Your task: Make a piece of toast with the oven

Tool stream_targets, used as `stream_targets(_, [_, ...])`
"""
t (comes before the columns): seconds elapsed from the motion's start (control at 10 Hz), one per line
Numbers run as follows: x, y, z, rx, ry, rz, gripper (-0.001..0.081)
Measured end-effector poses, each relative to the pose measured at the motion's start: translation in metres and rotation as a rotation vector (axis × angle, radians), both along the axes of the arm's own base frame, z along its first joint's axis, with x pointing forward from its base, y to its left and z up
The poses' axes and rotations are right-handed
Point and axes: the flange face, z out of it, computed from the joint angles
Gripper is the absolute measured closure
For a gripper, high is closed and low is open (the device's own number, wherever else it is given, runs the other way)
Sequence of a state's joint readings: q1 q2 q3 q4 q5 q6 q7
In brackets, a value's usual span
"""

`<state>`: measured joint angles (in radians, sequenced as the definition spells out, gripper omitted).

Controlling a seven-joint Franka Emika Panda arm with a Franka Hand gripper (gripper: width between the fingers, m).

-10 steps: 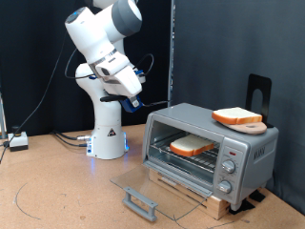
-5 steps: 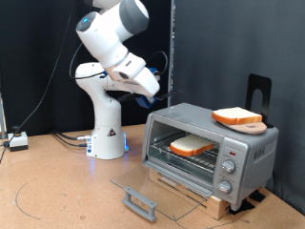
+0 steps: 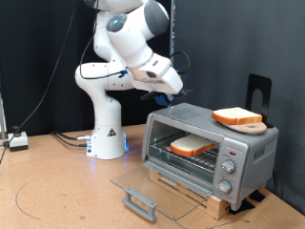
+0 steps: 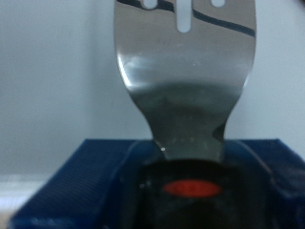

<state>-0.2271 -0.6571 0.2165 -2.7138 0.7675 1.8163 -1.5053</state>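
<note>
My arm has swung toward the exterior view's right over the last second, so the gripper now hangs above the oven near its left top edge. It grips a metal spatula, seen in the wrist view, its handle seated in a blue block. One toast sits on the rack behind the dropped-open door; the other is on the board on top.
</note>
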Motion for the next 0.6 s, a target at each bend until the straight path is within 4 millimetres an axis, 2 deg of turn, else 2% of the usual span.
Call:
stream_targets(0.3, [-0.014,0.046,-0.007,-0.030,0.021,-0.013,0.0410])
stream_targets(0.6, [-0.026,0.092,-0.026,-0.079,0.026,-0.055,0.0410])
